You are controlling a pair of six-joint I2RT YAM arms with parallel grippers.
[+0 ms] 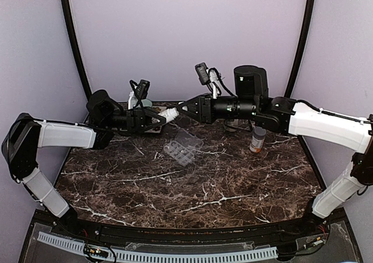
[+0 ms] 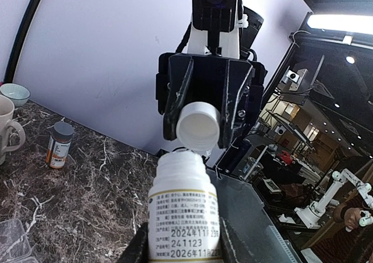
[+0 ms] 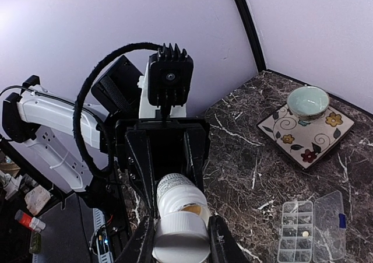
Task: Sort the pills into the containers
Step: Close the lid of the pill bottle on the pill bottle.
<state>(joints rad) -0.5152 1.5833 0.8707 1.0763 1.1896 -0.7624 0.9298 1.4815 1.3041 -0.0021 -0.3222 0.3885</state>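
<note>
Organizer [image 1: 183, 146] lies open mid-table; left fingers [image 2: 140, 248] grip white bottle [image 2: 183, 207], right fingers [image 3: 144, 239] its cap [image 3: 180, 241].

Two grippers, namely left gripper [image 1: 164, 116] and right gripper [image 2: 198, 132]. One clear pill organizer [image 1: 183, 147] with a single pill [image 3: 303, 232] visible in its cells, one small white bottle [image 2: 182, 199], one white cap [image 2: 198, 124], one orange pill bottle [image 1: 257, 139]. One mug [image 2: 7, 126], two bowls [image 3: 307, 101], one floral tile [image 3: 291, 136], one marble table [image 1: 192, 187].
</note>
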